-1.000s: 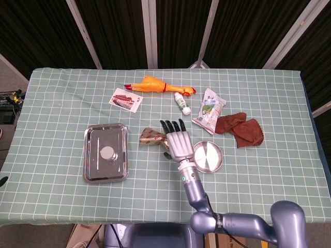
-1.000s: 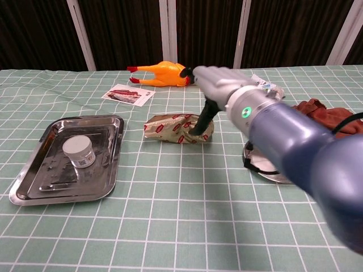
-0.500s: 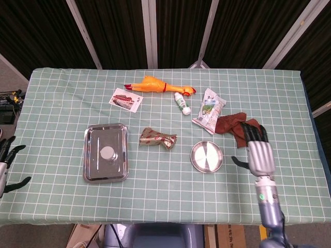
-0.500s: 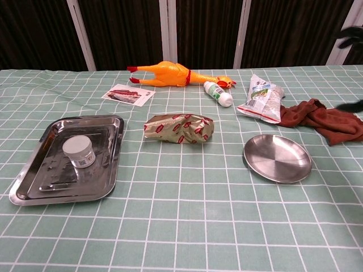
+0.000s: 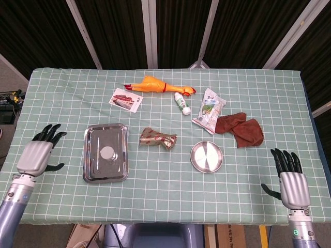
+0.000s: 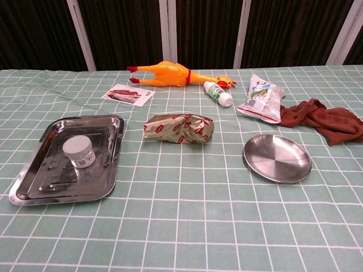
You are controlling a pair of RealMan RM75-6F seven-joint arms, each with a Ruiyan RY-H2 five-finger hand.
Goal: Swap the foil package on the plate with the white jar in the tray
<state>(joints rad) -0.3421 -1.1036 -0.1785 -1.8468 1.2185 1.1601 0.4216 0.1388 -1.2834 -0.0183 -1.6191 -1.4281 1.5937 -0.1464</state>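
Note:
The foil package [image 5: 158,138] [image 6: 179,128] lies on the tablecloth between the tray and the plate. The round metal plate [image 5: 206,156] [image 6: 277,158] holds nothing. In the middle of the steel tray [image 5: 91,165] [image 6: 34,187] stands the white jar [image 5: 107,153] [image 6: 79,152]. My left hand [image 5: 37,154] hovers open at the table's left edge, left of the tray. My right hand [image 5: 291,180] is open near the front right corner, well right of the plate. Neither hand shows in the chest view.
At the back lie a rubber chicken [image 5: 156,85], a small white bottle [image 5: 182,104], a printed card [image 5: 125,99], a snack bag [image 5: 209,110] and a brown cloth [image 5: 241,128].
My right hand left the foil package lying on the tablecloth and drew back to the front right corner. My left hand has come in at the left edge.

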